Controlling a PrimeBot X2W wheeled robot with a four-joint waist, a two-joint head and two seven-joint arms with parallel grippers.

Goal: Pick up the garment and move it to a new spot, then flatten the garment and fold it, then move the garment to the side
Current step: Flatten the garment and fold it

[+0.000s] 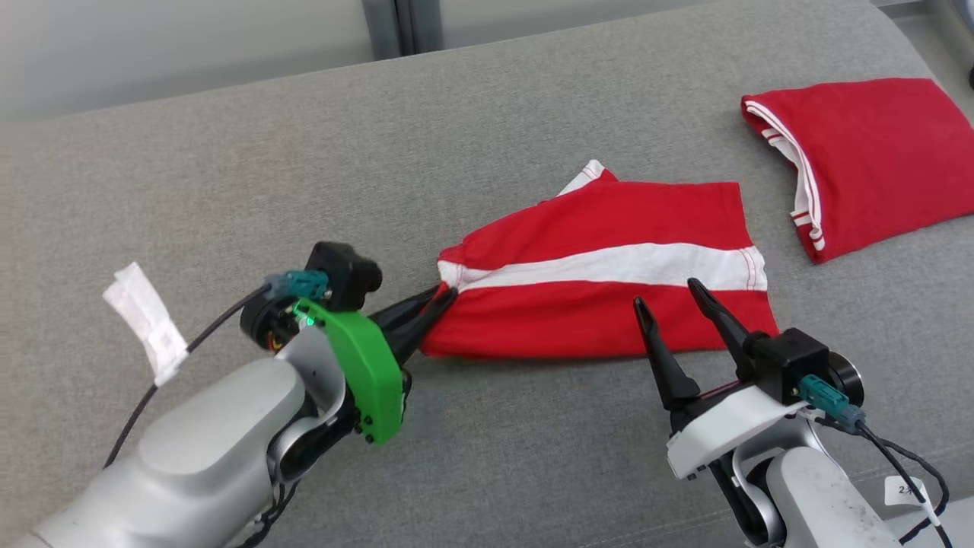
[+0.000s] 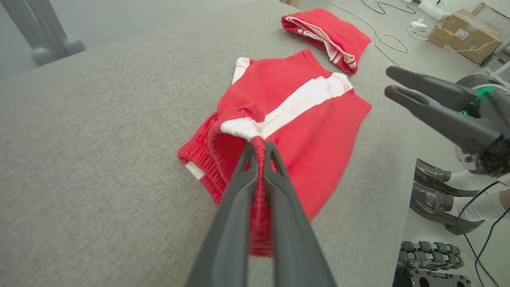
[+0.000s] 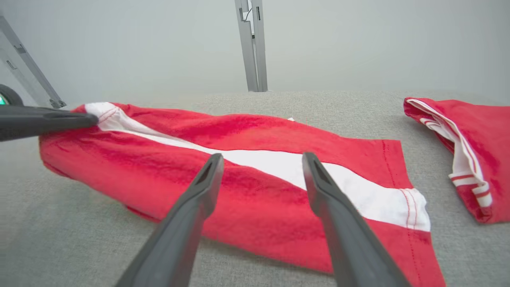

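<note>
Bare grey cushion (image 1: 304,167) beyond and left
Mid-cushion lies the striped garment (image 1: 601,293); a folded red garment (image 1: 875,160) blocks the far right

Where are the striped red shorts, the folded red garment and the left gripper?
striped red shorts (image 1: 609,264), head view, on the white stripe
folded red garment (image 1: 875,152), head view, on its red top face
left gripper (image 1: 445,293), head view, between its shut fingers

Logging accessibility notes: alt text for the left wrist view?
The left gripper is shut on an edge of a red cloth garment with a white stripe, on a grey fabric surface. The open right gripper hovers alongside; a folded red-and-white garment lies beyond.
</note>
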